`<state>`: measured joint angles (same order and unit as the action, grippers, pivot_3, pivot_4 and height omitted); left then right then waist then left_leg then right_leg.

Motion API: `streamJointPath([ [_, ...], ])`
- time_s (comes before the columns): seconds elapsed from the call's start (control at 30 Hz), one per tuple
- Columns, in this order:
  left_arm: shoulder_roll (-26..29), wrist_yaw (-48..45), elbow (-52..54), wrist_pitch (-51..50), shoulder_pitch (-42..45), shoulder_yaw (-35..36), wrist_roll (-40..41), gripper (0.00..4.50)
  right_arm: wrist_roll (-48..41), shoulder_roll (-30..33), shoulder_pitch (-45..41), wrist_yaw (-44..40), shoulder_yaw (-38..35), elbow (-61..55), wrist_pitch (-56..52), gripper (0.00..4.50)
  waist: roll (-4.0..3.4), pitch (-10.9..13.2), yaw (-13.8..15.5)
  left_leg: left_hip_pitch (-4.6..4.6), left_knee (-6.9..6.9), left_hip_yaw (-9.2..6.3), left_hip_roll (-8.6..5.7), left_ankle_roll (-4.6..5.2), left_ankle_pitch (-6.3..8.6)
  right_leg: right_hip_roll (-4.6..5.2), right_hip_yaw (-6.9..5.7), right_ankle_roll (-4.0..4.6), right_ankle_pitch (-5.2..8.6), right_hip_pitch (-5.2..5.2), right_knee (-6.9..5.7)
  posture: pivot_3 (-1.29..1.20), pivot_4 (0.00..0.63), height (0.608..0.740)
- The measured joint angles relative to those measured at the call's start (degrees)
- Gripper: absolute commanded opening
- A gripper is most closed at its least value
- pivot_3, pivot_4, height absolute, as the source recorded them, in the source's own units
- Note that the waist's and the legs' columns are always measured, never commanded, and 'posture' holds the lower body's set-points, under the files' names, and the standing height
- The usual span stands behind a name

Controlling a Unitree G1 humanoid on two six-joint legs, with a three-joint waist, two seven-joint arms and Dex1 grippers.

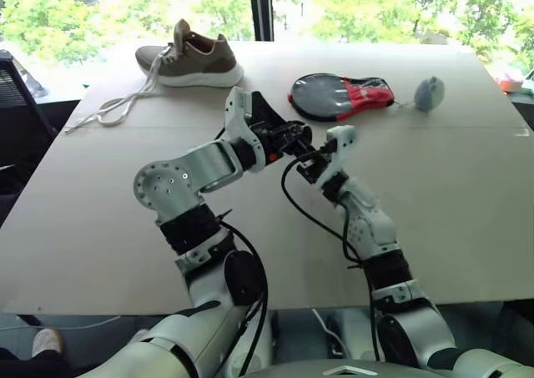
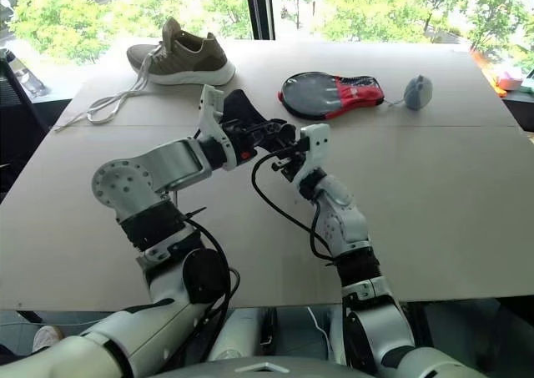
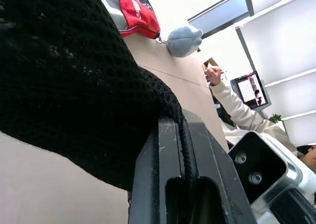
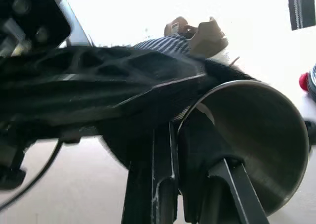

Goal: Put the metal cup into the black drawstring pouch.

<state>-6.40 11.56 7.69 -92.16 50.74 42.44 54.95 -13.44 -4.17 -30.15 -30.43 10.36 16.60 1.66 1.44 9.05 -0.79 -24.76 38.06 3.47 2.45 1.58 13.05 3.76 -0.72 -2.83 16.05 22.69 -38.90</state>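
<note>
Wide pale tabletop (image 1: 467,186); at its far edge a brown shoe (image 1: 190,59) with loose laces, a black-and-red paddle case (image 1: 340,96) and a grey-blue lump (image 1: 429,93). Mid-table, both arms meet above the surface: left gripper (image 1: 288,136), jaws pressed together on the rim of the black drawstring pouch (image 3: 64,80), holds it lifted. Right gripper (image 1: 310,163), jaws pinching the metal cup (image 4: 256,135) by its rim, at the pouch.

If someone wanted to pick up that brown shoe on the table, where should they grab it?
Best guess: the shoe by its heel collar, coming from above. It sits upright on its sole with the heel tab sticking up and the opening facing upward, so one finger could slip inside and one outside. Its loose laces trail across the table, a poor hold.
</note>
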Motion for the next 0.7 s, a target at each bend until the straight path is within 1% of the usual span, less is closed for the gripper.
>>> streamJointPath([
  [0.1, -0.86, 2.72, -1.88, -0.14, 1.83, 3.23, 2.48, 0.0, 9.08, 3.97, -0.41, -1.1, 5.71, 1.79, 9.33, 0.08, 0.01, 0.0, -0.03, 0.02, 0.0, -0.01, 0.0, 0.0, 0.0, -0.05, 0.0, 0.0, 0.0, 0.0, -0.01, 0.0, 0.15, 0.74],
  [0.17, -0.75, 5.01, -2.78, -0.15, 3.03, 4.87, 3.71, 0.0, 11.95, 4.5, -0.75, -1.6, 6.84, 3.64, 13.66, 0.08, 0.02, 0.01, -0.09, 0.03, 0.0, -0.01, 0.01, -0.01, -0.01, -0.07, 0.01, 0.0, 0.0, 0.0, -0.02, 0.0, 0.15, 0.74],
  [0.2, -0.74, 5.52, -2.89, -0.15, 3.01, 4.9, 4.06, 0.0, 11.08, 3.81, -0.87, -1.6, 6.23, 3.91, 13.27, 0.08, 0.03, 0.02, -0.1, 0.03, 0.0, 0.0, 0.03, -0.01, -0.01, -0.07, 0.01, 0.0, 0.0, 0.0, -0.02, 0.0, 0.15, 0.74],
  [0.3, -0.91, 7.85, -3.38, -0.11, 2.85, 4.9, 6.71, 0.0, 1.8, -2.31, -1.82, -0.53, 0.32, 4.2, 5.77, 0.08, 0.12, 0.07, -0.09, 0.01, 0.0, -0.03, 0.28, -0.03, -0.02, -0.07, -0.02, 0.0, 0.0, -0.01, -0.02, 0.0, 0.15, 0.74],
  [0.33, -1.17, 8.96, -3.27, -0.01, 2.58, 4.89, 8.47, 0.0, -0.73, -2.81, -2.95, -0.47, -1.39, 4.16, 3.48, 0.08, 0.12, 0.07, 0.02, 0.0, 0.01, -0.03, 0.27, -0.03, -0.02, -0.04, -0.03, 0.01, 0.0, -0.02, 0.01, 0.0, 0.15, 0.74],
  [0.37, -1.15, 9.26, -3.12, 0.03, 2.38, 4.89, 9.22, 0.0, -0.61, -2.45, -3.31, -0.63, -1.3, 4.15, 3.54, 0.08, 0.12, 0.07, 0.06, 0.01, 0.02, -0.02, 0.24, -0.03, -0.02, -0.01, -0.03, 0.0, 0.0, -0.04, 0.02, 0.0, 0.15, 0.74],
  [0.43, -1.2, 10.73, -2.6, 0.04, 1.73, 4.91, 10.92, 0.0, 4.55, 1.91, -3.44, -3.14, 2.55, 4.29, 7.45, 0.08, 0.13, 0.07, 0.25, 0.0, 0.01, -0.03, 0.05, -0.02, -0.01, 0.09, -0.04, -0.01, 0.0, -0.05, 0.05, 0.0, 0.15, 0.74],
  [0.47, -1.21, 11.71, -2.81, 0.04, 1.52, 4.91, 11.43, 0.0, 9.11, 4.9, -3.3, -5.17, 5.79, 4.93, 11.47, 0.08, 0.16, 0.09, 0.2, 0.0, 0.01, -0.01, -0.12, -0.01, -0.01, 0.1, -0.03, -0.01, 0.0, -0.04, 0.05, 0.0, 0.15, 0.74],
  [0.63, -1.27, 13.79, -4.29, -0.02, 1.51, 4.88, 12.66, 0.0, 14.67, 6.27, -3.44, -6.21, 8.99, 7.21, 17.63, 0.08, 0.22, 0.13, -0.06, 0.04, -0.01, -0.04, 0.0, -0.04, -0.02, -0.05, -0.04, 0.0, 0.0, -0.03, 0.0, 0.0, 0.15, 0.74],
  [0.67, -1.37, 16.45, -4.39, 0.14, 1.03, 4.89, 16.1, 0.0, 17.66, 6.4, -5.07, -4.07, 9.08, 10.49, 20.31, 0.08, 0.22, 0.13, -0.1, 0.05, -0.01, -0.05, 0.08, -0.09, -0.05, -0.07, -0.03, 0.0, 0.0, -0.03, -0.01, 0.0, 0.15, 0.74],
  [0.7, -1.38, 17.48, -4.37, 0.35, 0.73, 4.85, 17.51, 0.0, 18.03, 6.33, -5.64, -3.33, 8.99, 11.23, 20.63, 0.08, 0.23, 0.13, -0.1, 0.04, -0.01, -0.05, 0.15, -0.09, -0.05, -0.06, -0.03, 0.0, 0.0, -0.03, 0.0, 0.0, 0.15, 0.74],
])
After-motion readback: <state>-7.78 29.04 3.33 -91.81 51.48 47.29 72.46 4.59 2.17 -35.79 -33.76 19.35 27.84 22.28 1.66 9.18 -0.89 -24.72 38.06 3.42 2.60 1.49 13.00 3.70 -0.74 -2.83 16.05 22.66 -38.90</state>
